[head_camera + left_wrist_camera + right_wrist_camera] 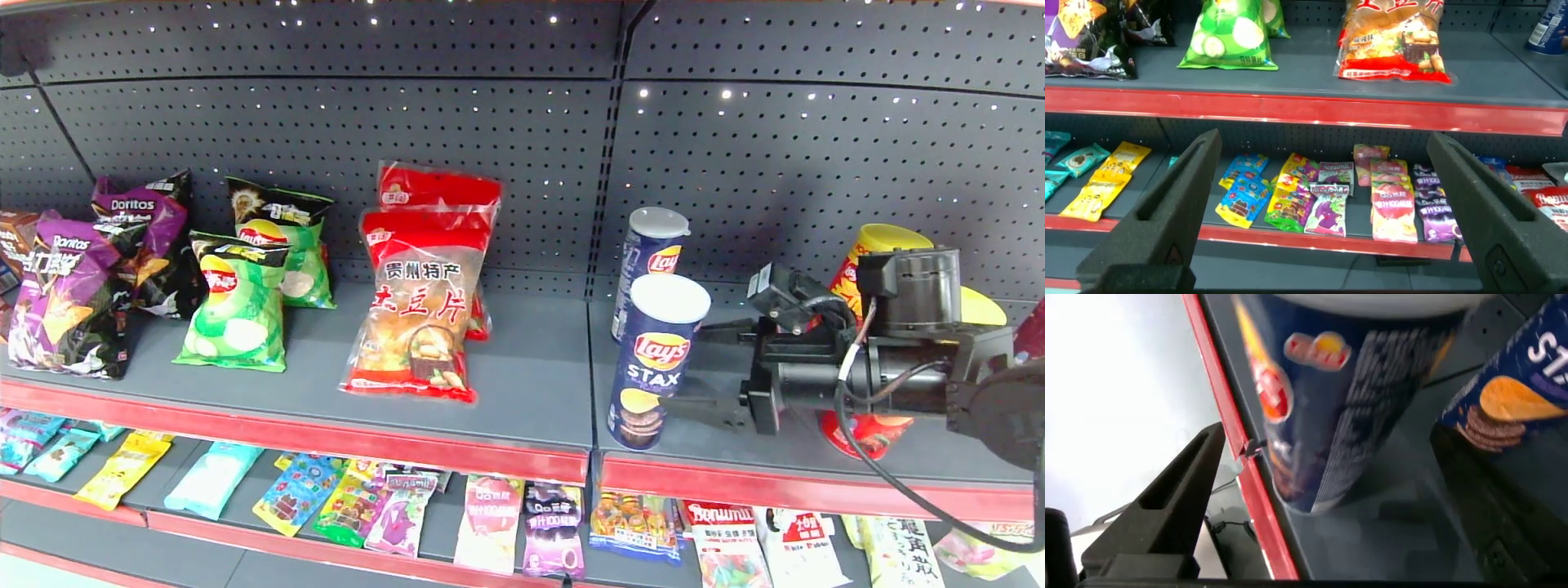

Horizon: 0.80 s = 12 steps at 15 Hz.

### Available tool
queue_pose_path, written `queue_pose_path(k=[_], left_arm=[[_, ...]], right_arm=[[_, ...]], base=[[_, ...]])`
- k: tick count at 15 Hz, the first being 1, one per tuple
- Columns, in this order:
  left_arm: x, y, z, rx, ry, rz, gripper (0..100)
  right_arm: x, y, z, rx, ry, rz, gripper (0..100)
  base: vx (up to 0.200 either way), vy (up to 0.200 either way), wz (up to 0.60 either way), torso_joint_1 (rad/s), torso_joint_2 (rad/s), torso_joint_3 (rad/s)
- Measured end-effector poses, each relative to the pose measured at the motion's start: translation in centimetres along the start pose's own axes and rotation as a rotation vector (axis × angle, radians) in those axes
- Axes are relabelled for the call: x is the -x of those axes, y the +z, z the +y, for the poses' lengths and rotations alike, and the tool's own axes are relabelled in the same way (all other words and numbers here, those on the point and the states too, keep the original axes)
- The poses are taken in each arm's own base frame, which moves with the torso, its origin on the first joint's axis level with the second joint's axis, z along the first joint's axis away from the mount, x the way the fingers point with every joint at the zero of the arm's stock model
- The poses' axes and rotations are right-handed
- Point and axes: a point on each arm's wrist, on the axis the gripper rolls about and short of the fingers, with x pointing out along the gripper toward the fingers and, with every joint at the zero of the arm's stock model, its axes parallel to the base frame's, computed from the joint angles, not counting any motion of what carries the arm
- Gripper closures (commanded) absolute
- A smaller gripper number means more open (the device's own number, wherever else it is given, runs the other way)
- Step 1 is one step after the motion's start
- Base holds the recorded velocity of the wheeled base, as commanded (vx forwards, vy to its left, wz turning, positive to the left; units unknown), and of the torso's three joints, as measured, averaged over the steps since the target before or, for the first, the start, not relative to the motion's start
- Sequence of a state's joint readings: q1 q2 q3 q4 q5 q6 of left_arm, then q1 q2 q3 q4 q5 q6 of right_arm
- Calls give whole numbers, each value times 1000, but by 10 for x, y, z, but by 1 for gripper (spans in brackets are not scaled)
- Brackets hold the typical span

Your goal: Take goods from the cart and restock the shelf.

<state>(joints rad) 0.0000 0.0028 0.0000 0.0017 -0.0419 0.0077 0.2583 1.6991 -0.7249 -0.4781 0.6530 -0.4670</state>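
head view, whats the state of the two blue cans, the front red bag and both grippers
front blue can: upright, lid on
rear blue can: upright, lid on
front red bag: sealed, leaning back
right gripper: open, fingers either side of front blue can
left gripper: open, empty

Head cam: high, faces fwd + slightly down at upper shelf [522,384], mid range. Pegboard back fills the top, lower shelf [445,502] runs along the bottom. R arm enters from the right.

L wrist cam: lower, set back from the shelf front, roughly level. Looks at lower shelf between the wide-spread fingers of left gripper [1323,137]. Shares w/ head cam: green chip bag [1229,37], red snack bag [1392,45], red shelf lip [1306,110], sweets packets [1323,204].

R wrist cam: v. close, at upper-shelf board level, rolled so the lip runs steeply through frame. Looks along the board at blue cans [1331,400], past the parted fingers of right gripper [1327,433]. Shares w/ head cam: cans, lip.
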Motion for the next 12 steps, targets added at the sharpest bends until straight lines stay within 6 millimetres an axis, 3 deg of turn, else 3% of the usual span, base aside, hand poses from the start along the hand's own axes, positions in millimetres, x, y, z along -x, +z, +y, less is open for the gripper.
queue_pose_path(k=[6, 12], left_arm=[[0, 0, 0, 0, 0, 0, 0], [0, 0, 0, 0, 0, 0, 0]], right_arm=[[39, -3, 34, -7, -27, -6, 0], [114, -2, 95, -10, -177, -94, 0]], base=[[0, 0, 0, 0, 0, 0], [0, 0, 0, 0, 0, 0]])
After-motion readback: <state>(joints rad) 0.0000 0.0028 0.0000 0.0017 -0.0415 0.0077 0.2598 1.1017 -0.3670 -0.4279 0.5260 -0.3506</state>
